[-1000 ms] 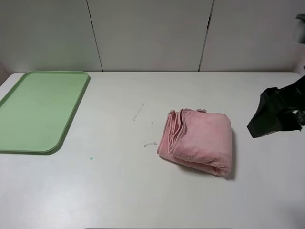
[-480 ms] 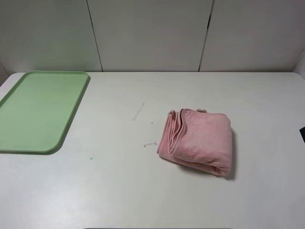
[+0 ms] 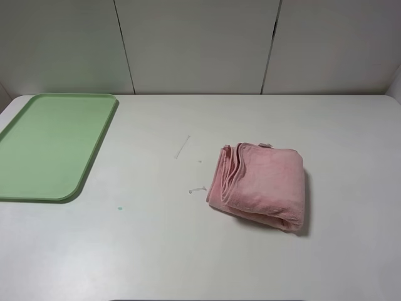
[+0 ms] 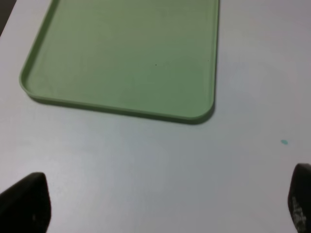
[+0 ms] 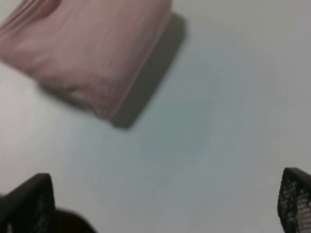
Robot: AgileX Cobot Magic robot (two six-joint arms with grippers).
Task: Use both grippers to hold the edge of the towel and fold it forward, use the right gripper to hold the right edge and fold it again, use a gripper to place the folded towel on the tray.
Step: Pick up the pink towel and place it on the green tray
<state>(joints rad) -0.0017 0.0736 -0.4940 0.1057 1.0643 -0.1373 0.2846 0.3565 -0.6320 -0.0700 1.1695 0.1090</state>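
The pink towel [image 3: 259, 185] lies folded into a thick pad on the white table, right of centre; it also shows blurred in the right wrist view [image 5: 87, 48]. The green tray [image 3: 50, 143] lies empty at the left, also in the left wrist view [image 4: 126, 58]. Neither arm shows in the exterior high view. My left gripper [image 4: 165, 206] is open and empty over bare table near the tray's front edge. My right gripper [image 5: 165, 204] is open and empty, over bare table beside the towel, apart from it.
The white table [image 3: 156, 238] carries a few small scraps of thread [image 3: 182, 147] left of the towel and a tiny green speck [image 3: 120, 208]. A panelled wall [image 3: 200, 44] stands behind the table's back edge.
My right arm, seen at the right edge a second ago, has withdrawn out of the exterior high view. The towel and tray have not moved.
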